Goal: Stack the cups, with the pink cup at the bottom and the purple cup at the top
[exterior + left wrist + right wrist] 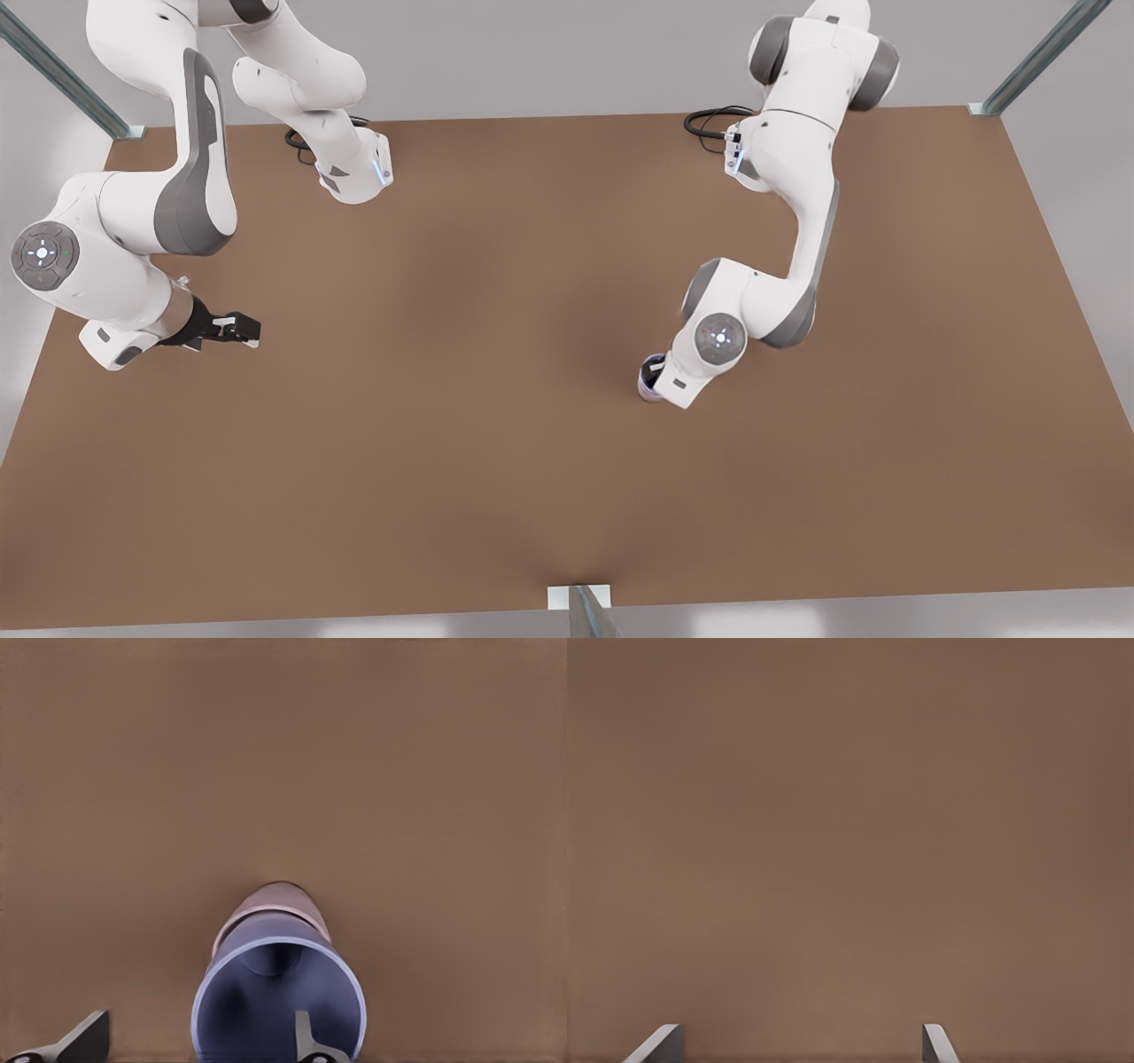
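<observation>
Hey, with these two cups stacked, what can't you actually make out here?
- Front view: the left arm's wrist covers most of the purple cup.
- Left wrist view: the purple cup hides most of the pink cup; the picture's edge cuts off the open left gripper.
- The open right gripper waits, its fingertip gap plainly wide.

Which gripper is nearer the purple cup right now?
Left. The left gripper straddles the purple cup's rim, one finger inside it; the right gripper waits open far across the table.
</observation>
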Tool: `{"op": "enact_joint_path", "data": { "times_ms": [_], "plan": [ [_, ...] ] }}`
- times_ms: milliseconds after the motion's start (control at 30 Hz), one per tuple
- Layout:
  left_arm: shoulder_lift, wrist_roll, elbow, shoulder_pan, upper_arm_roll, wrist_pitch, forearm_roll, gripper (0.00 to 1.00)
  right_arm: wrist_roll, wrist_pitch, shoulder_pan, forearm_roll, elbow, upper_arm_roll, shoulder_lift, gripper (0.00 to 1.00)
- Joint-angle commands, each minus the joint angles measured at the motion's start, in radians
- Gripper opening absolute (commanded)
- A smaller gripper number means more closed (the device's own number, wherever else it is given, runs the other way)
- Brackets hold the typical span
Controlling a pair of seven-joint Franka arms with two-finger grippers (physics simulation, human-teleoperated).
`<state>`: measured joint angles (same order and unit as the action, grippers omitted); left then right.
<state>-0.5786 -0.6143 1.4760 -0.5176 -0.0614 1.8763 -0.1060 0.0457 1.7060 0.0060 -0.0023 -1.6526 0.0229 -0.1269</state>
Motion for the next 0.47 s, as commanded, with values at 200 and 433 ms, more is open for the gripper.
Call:
{"op": "enact_joint_path", "data": {
  "times_ms": [200, 433],
  "plan": [
    [0.289, 0.721, -0.056, 0.156, -0.084, -0.382, 0.154, 1.00, -0.021, -0.012, 0.002, 0.001, 0.002, 0.000, 0.000, 1.00],
    [0.319, 0.732, -0.062, 0.177, -0.092, -0.410, 0.149, 1.00, -0.021, -0.012, 0.002, 0.001, 0.002, 0.000, 0.000, 1.00]
  ]
}}
